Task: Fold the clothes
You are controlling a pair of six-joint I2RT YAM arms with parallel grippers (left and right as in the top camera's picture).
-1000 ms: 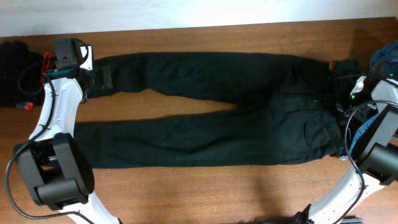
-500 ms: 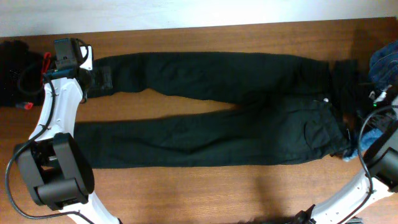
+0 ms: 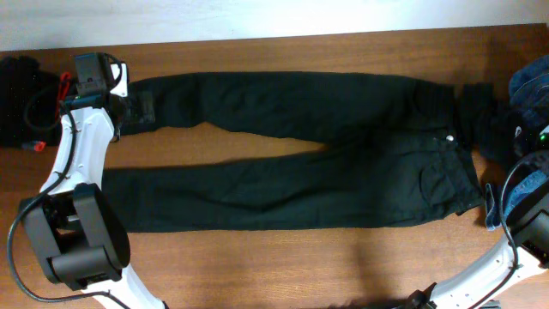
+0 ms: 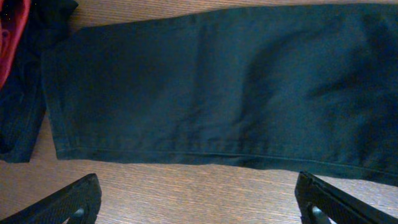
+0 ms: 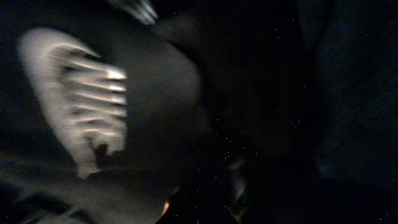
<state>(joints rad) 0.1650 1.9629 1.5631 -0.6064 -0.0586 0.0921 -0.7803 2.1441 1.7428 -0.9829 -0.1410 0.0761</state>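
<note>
Long black jeans (image 3: 292,159) lie flat across the wooden table, legs to the left and waist to the right, with a silver waist button (image 3: 448,137) showing. My left gripper (image 3: 140,109) hovers at the hem of the far leg (image 4: 205,87). It is open, its fingertips (image 4: 74,202) wide apart over bare wood with nothing between them. My right gripper (image 3: 502,137) is at the right edge over a dark heap of clothes (image 3: 480,107). The right wrist view is dark and blurred, showing only black fabric (image 5: 261,93) with a pale patch (image 5: 81,93). Its jaws are not visible.
Blue denim (image 3: 532,81) is bunched at the far right corner. A black bundle (image 3: 21,99) with a red item (image 3: 63,86) sits at the far left, beside the jeans' hem. Bare wood (image 3: 283,257) runs along the front edge.
My right arm has pulled back to the right, off the jeans' waistband, uncovering the silver button. The left arm and the jeans' legs have not moved.
</note>
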